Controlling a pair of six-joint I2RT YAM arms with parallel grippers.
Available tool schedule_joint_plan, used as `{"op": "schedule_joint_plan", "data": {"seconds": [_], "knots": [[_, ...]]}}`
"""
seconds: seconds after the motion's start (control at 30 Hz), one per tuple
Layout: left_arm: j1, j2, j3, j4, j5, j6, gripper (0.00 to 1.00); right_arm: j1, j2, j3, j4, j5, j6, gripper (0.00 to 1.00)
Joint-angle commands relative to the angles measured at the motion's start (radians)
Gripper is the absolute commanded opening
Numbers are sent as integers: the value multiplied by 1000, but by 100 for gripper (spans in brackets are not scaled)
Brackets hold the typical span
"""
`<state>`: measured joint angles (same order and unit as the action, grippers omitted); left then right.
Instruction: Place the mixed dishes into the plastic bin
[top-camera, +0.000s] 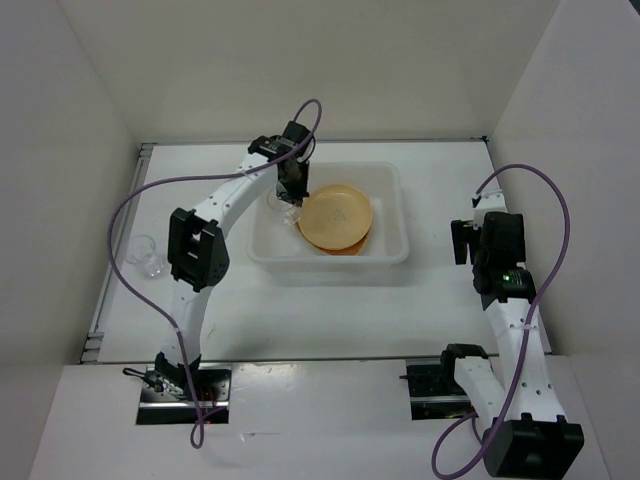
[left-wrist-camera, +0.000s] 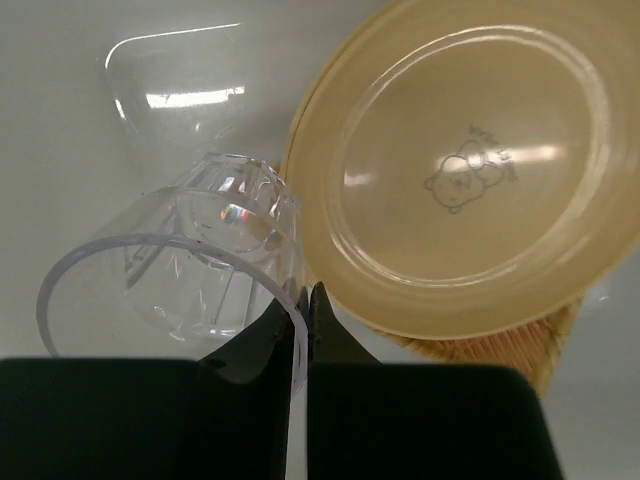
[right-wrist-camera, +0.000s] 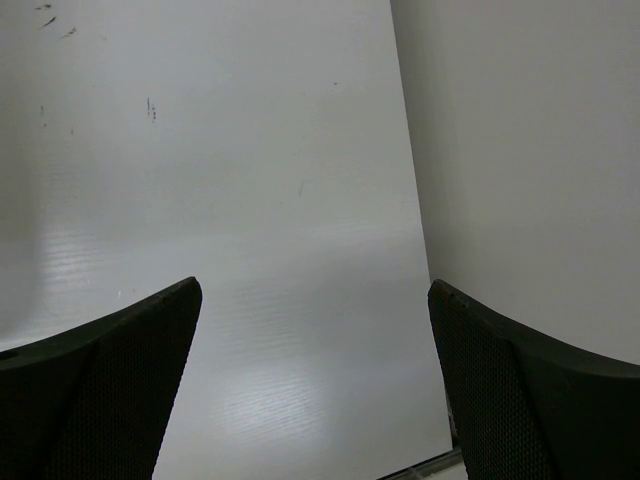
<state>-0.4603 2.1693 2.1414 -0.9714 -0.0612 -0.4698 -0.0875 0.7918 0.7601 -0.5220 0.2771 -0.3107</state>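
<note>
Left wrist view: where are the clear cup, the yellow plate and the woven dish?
clear cup (left-wrist-camera: 200, 270): left wrist view, its ribbed side wall.
yellow plate (left-wrist-camera: 470, 170): left wrist view, its printed centre.
woven dish (left-wrist-camera: 500, 352): left wrist view, edge showing under the yellow plate.

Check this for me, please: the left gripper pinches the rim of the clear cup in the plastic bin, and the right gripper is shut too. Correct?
No. The right gripper is open, not shut; the right wrist view shows its jaws wide apart. The left gripper does pinch the rim of the clear plastic cup in the plastic bin.
</note>
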Motion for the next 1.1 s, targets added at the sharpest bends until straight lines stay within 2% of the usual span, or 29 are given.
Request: {"op": "schedule_joint_plan", "data": {"seconds": [0.0,0.17,0.47,0.63,0.7,0.9,0.93,0.97,1.07], "knots": [[-11,35,81,-47,-80,14,0,8,-16,-5,59,19,15,98],[-21,115,138,-84,-229,-19,0,8,-16,-5,59,19,15,98],[-21,176,176,-111,-267,-42,1,8,-6,-5,59,19,15,98],[-21,205,232,-135,-365,-64,2,8,-6,-5,59,19,15,98],[-21,205,242,-135,-365,-75,2,8,3,-5,59,19,15,98],[-21,259,252,-125,-316,-75,12,8,3,-5,59,19,15,98],[-21,268,252,-125,-316,-75,19,8,3,-5,59,19,15,98],[-21,268,264,-125,-316,-75,40,8,3,-5,59,19,15,98],[-21,215,323,-157,-336,-88,72,8,12,-5,59,19,15,98]]}}
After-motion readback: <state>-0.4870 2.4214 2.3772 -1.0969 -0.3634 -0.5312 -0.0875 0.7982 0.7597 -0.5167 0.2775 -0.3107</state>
